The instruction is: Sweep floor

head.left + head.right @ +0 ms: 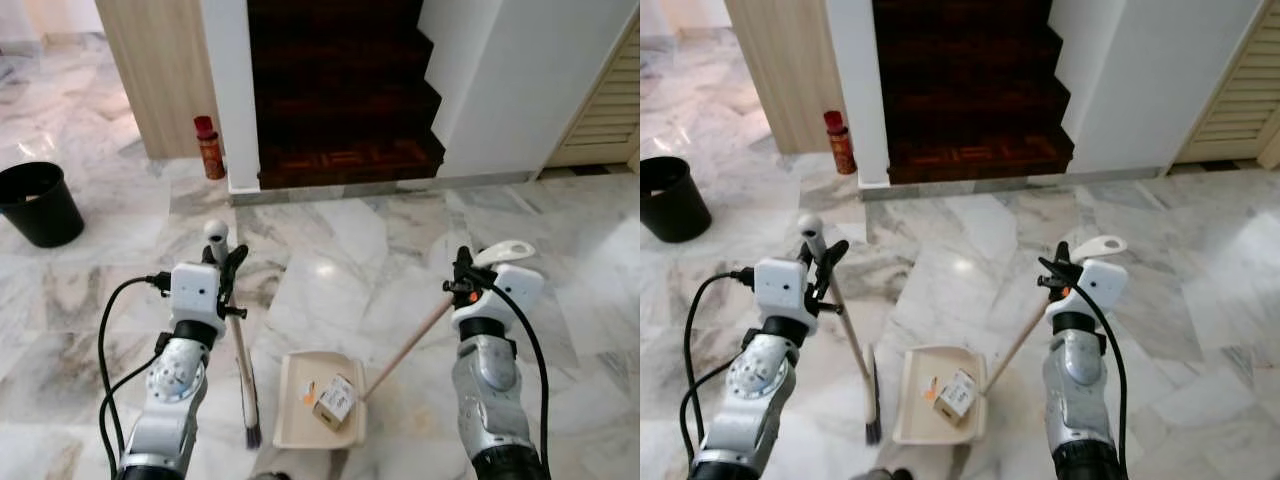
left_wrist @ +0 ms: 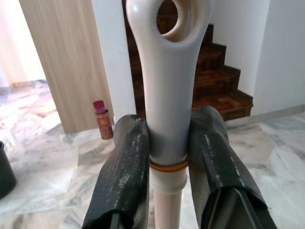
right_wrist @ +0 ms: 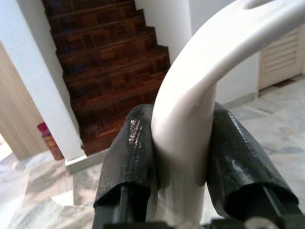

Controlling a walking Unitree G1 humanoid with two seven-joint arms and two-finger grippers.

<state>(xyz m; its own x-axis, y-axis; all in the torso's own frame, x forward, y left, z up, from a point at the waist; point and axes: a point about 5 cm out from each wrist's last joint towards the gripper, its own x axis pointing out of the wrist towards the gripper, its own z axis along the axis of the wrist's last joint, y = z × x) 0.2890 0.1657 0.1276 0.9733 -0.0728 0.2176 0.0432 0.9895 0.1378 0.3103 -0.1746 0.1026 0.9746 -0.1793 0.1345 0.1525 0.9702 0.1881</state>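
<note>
My left gripper (image 1: 228, 268) is shut on the white top of a broom handle (image 2: 169, 86), its fingers (image 2: 124, 176) pressing on both sides. The broom (image 1: 241, 365) slants down to its dark brush head (image 1: 252, 432) on the marble floor. Just right of the brush lies a cream dustpan (image 1: 296, 425) holding a small carton box (image 1: 335, 400) and an orange scrap. The pan's long wooden handle (image 1: 410, 345) rises to a white grip (image 3: 190, 105), and my right gripper (image 1: 465, 275) is shut on it.
A black bin (image 1: 38, 203) stands at the far left. A red can (image 1: 209, 148) sits by a white pillar beside dark wooden stairs (image 1: 340, 100). A louvered door (image 1: 605, 110) is at the right. Open marble floor lies between me and the stairs.
</note>
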